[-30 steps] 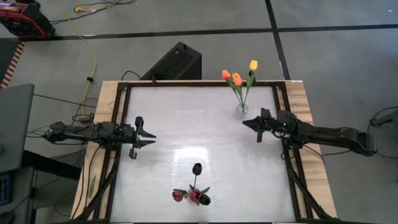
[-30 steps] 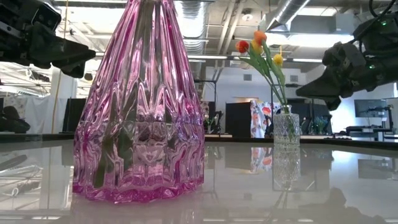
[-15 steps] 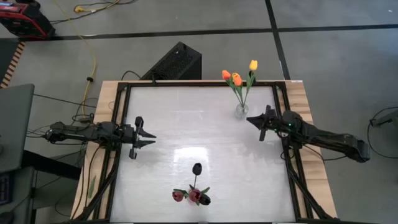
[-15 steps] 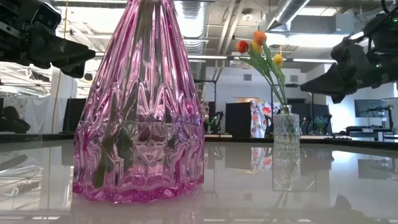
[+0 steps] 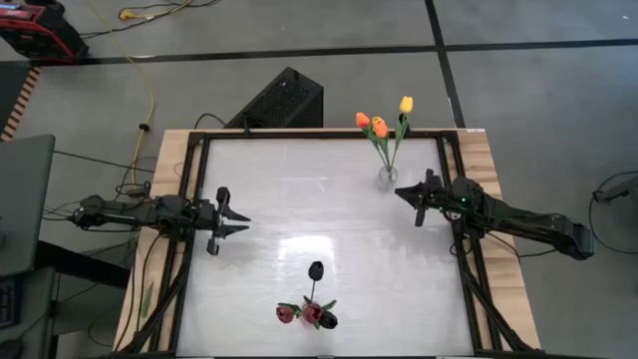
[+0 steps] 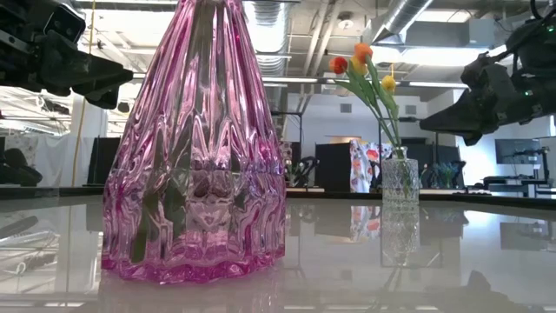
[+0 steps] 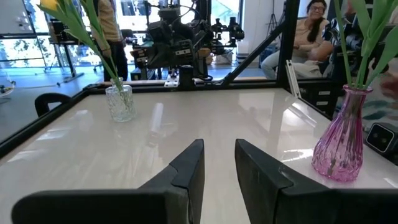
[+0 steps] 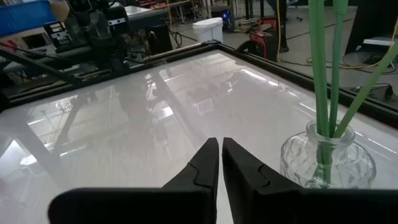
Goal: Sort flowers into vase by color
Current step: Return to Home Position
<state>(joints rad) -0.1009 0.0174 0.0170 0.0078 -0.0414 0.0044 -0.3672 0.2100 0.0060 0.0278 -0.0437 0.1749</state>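
tulips (image 5: 380,127), orange and yellow, stand in the clear vase (image 5: 387,178).

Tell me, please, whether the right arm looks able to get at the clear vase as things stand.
Probably yes. The right end effector hangs close beside the clear vase near the far right corner of the table, with nothing between them. The left end effector waits at the left edge.

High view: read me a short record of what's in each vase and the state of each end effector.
Clear vase: top right of high view; two orange tulips, two yellow tulips
Pink vase: bottom middle; two dark red tulips, two near-black tulips
Left end effector: open, empty, at left edge of table
Right end effector: shut, empty, beside clear vase
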